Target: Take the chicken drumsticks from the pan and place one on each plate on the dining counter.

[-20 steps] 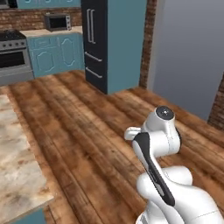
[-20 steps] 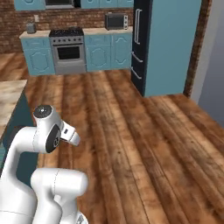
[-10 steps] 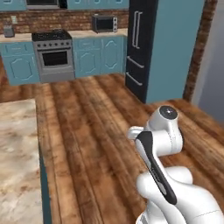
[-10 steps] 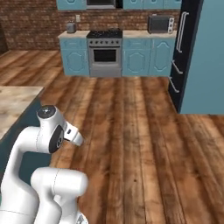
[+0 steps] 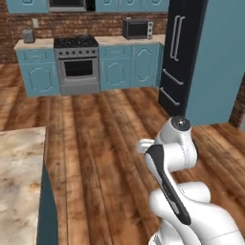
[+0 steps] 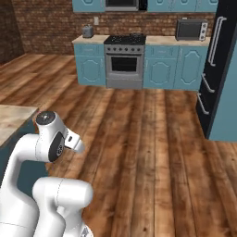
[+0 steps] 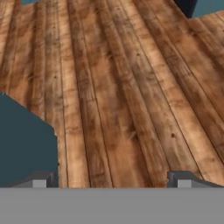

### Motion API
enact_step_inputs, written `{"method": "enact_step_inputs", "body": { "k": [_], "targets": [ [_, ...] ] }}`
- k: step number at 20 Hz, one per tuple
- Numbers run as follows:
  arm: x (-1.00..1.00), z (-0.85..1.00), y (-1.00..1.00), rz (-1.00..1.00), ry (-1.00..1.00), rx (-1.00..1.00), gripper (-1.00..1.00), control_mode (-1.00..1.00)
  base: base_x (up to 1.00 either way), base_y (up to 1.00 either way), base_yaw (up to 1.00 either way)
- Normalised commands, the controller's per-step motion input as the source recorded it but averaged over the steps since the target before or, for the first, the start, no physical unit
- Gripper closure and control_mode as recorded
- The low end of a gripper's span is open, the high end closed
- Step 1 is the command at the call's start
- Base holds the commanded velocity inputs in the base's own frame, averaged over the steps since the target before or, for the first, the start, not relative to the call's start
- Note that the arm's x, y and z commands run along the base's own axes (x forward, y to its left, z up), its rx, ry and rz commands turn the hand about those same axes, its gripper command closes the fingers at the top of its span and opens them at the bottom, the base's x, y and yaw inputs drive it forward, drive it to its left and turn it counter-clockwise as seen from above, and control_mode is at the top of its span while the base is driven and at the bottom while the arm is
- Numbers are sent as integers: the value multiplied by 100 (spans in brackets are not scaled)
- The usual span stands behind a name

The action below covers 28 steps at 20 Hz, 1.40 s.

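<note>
Currently your end effector [image 7: 109,179] is standing with its two dark finger tips spread wide apart at the lower edge of the hand view, gripping nothing. Between and beyond them you are looking down at the wooden floor [image 7: 127,87], brown planks running away from the hand. A dark teal panel [image 7: 24,144] is sitting at the lower left of that view, just beside the left finger tip; it looks like the side of the desk base, though you cannot tell for certain.

Moving outward, your white arm [image 5: 172,158] is folding up over the base, its elbow high and its forward end showing in both base cameras.

To the arm's left, a corner of the dining desk [image 5: 19,182] is showing in the left base view: beige marbled stone over a teal base. The part in view is bare stone. The same corner [image 6: 11,118] is appearing at the left edge of the right base view.

Across the open floor, against the brick wall, a steel stove [image 5: 76,67] is standing between teal cabinets [image 5: 129,67]. A dark shape on its top, possibly the pan [image 5: 84,37], is too small to tell, and no drumsticks can be made out there. A microwave [image 5: 138,28] is sitting on the worktop to the right of the stove, and a small toaster [image 5: 28,35] to the left. A tall dark fridge [image 5: 179,52] is standing at the right.
</note>
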Motion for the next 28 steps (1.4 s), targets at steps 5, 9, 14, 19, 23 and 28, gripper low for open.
{"method": "enact_step_inputs", "body": {
  "k": [5, 9, 14, 19, 23, 28],
  "targets": [
    [0, 0, 0, 0, 0, 0, -100, 100, 100, -18, -2],
    [0, 0, 0, 0, 0, 0, -100, 100, 100, 0, -8],
    [0, 0, 0, 0, 0, 0, -100, 100, 100, 0, -16],
    [0, 0, 0, 0, 0, 0, -100, 100, 100, 0, -4],
    [0, 0, 0, 0, 0, 0, -100, 100, 100, 0, 1],
    [0, 0, 0, 0, 0, 0, -100, 100, 100, 0, 2]
  ]
}}
